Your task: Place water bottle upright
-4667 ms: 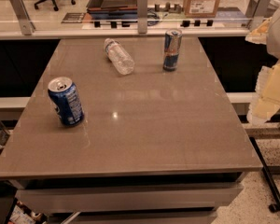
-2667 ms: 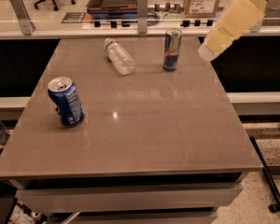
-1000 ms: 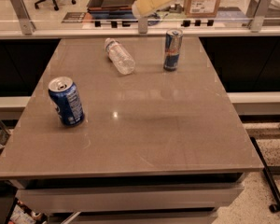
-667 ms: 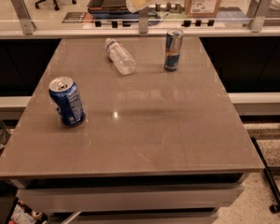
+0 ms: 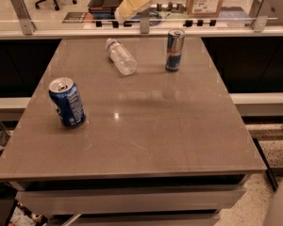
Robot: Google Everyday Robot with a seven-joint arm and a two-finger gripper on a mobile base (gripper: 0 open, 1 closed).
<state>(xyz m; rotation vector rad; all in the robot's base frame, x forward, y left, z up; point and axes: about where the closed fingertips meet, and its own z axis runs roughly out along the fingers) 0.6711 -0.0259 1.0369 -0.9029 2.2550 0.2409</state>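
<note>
One bottle (image 5: 121, 57) lies flat near the bench (image 5: 146, 126) far edge, so the gripper (image 5: 126, 9), above that edge, state untellable, should descend squarely over its middle.

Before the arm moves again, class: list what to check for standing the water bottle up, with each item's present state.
Water bottle upright: not ok, it lies on its side.
Claw at the bottle: not ok, it hangs over the far edge of the table, apart from the bottle.
Energy drink can clear of the bottle: ok, standing apart.
Blue soda can clear: ok, near the left edge.
Bare table beside the bottle: ok.
</note>
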